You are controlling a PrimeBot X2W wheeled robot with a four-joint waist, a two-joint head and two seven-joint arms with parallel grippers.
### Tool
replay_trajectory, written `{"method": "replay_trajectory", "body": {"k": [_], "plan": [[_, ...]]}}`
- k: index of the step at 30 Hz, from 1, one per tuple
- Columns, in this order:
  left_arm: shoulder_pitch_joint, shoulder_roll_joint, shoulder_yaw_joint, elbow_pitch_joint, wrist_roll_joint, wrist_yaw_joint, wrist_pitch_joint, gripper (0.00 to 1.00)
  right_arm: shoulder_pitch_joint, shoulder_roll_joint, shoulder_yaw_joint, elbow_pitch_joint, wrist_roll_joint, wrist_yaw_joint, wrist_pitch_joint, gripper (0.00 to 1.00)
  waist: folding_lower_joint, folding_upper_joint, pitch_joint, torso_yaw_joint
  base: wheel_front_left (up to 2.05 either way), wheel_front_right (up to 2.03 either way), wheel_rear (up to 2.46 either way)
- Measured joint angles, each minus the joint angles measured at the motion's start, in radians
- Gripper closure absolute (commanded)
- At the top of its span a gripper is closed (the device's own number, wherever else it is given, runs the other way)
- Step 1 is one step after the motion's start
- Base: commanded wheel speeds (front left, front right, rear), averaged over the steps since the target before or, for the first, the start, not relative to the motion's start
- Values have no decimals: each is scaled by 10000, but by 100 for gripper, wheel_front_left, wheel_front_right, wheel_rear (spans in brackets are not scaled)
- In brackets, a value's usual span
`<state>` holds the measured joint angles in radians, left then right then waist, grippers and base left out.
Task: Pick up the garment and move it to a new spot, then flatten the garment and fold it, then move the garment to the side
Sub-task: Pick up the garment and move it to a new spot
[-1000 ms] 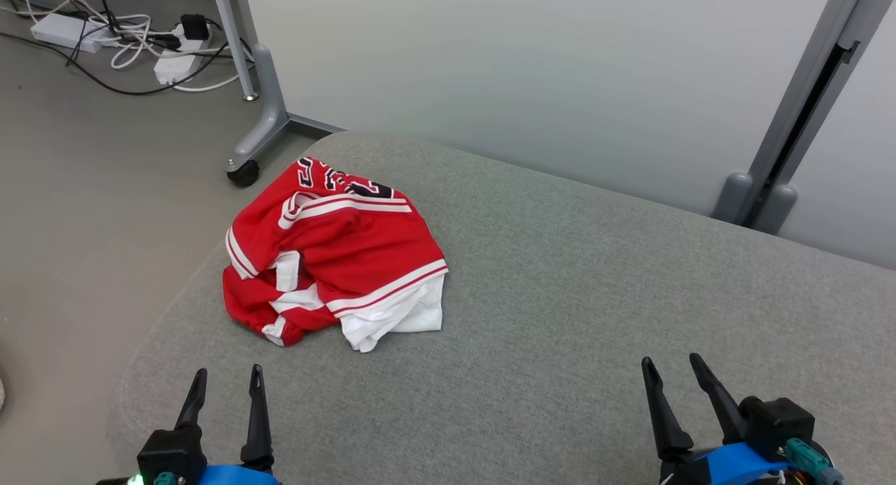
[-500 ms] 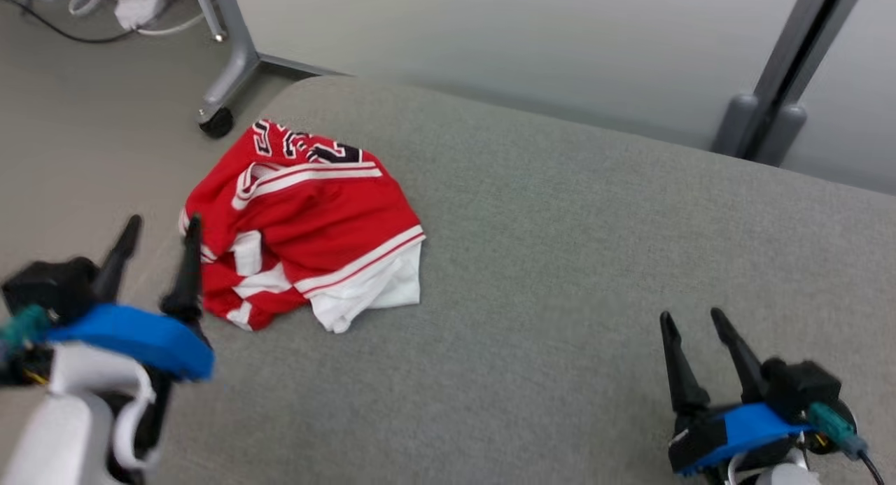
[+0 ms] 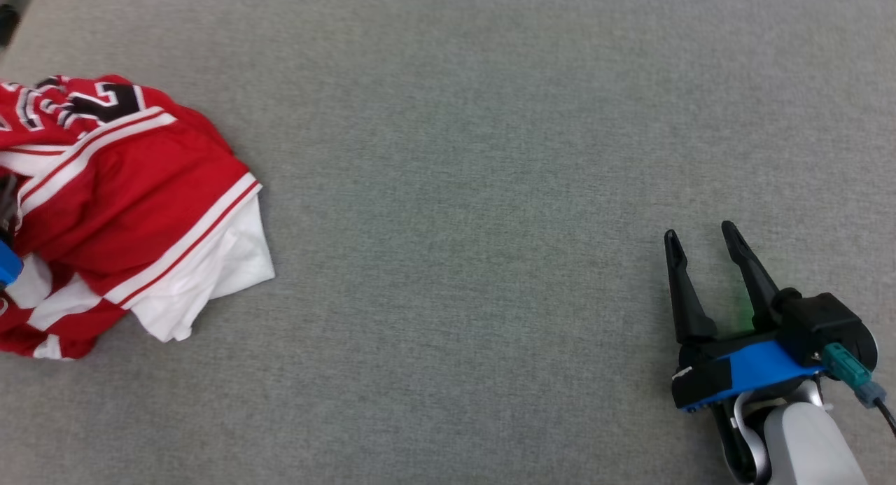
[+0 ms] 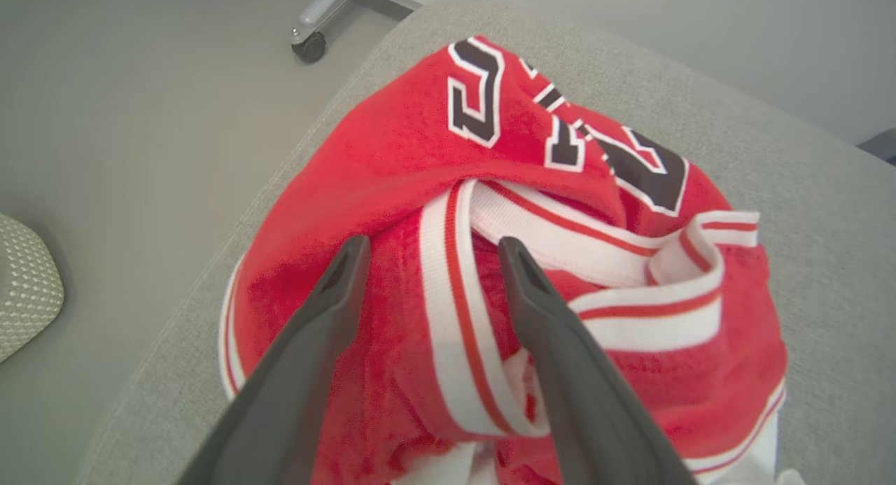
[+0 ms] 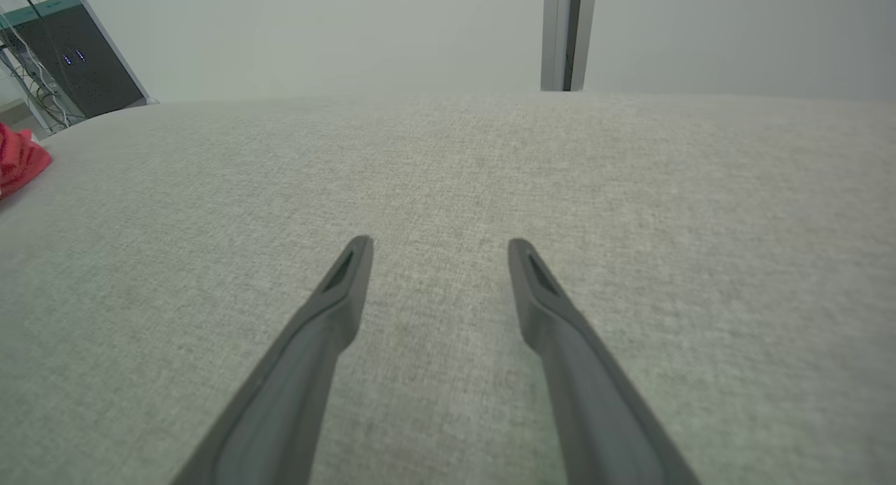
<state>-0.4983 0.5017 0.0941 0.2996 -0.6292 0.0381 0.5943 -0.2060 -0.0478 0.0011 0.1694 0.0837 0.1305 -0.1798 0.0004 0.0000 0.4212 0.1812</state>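
The garment (image 3: pixel 119 205) is a red jersey with white bands and dark lettering, crumpled in a heap at the left edge of the grey cushion (image 3: pixel 476 156). My left gripper (image 4: pixel 430 250) hovers open just over the heap, its fingers straddling a white-and-red ribbed band of the garment (image 4: pixel 490 212). At the left border of the head view a blue bit of that wrist peeks in. My right gripper (image 3: pixel 700 233) stands open over bare fabric at the lower right, far from the jersey. In the right wrist view my right gripper (image 5: pixel 437 247) points across the cushion, with a red corner of the garment (image 5: pixel 17 163) at far left.
The cushion's rounded left edge (image 4: pixel 280 163) drops to a grey floor. A caster of a grey frame (image 4: pixel 309 45) stands beyond it, and a pale perforated object (image 4: pixel 21 282) lies on the floor. A grey post (image 5: pixel 565 33) rises behind the cushion, and a dark cabinet (image 5: pixel 77 58) stands far left.
The head camera has tilted down and swung right, shifting the whole picture. My left gripper has reached forward over the jersey. The right gripper has moved slightly forward; both stay open.
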Motion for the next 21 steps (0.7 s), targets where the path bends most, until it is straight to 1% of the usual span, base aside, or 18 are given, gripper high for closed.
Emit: {"method": "replay_trajectory", "body": {"k": [3,5,6,7,8,9,11,14,16,21], "plan": [[43,205,102,499,-109,439,901,0,-107,6,8,-132,-58,2,21,0,0,0,339,-405,0,0,0],[231,483,-36,704,94,732,1490,0,-169,2,-29,-196,-31,2,0,0,0,0,427,-620,0,0,0],[392,642,-117,750,215,809,1785,0,-165,0,-33,-197,-6,2,-19,0,-1,0,436,-711,0,0,0],[531,734,-159,719,286,848,1939,36,-162,0,-48,-194,59,2,-33,0,-2,0,417,-780,0,0,0],[591,757,-138,614,284,846,1910,93,-159,0,-61,-176,82,2,-75,0,-2,0,375,-832,0,0,0],[593,757,-128,500,238,826,1879,100,-158,-2,-92,-132,113,2,-92,0,-2,0,308,-862,0,0,0],[606,844,-165,263,257,669,1845,100,-141,-4,-113,33,230,2,-165,0,-2,0,98,-882,0,0,0],[499,1250,-176,-167,520,476,1429,100,-122,-4,-77,265,428,2,-318,0,-5,0,-388,-839,0,0,0],[195,1413,-314,-522,654,299,1264,100,-76,-2,-58,460,606,2,-395,0,-6,0,-783,-791,0,0,0],[-1105,1488,-986,-1467,1083,-213,805,100,261,-2,-31,986,884,2,-594,0,-7,0,-1950,-597,0,0,0]]}}
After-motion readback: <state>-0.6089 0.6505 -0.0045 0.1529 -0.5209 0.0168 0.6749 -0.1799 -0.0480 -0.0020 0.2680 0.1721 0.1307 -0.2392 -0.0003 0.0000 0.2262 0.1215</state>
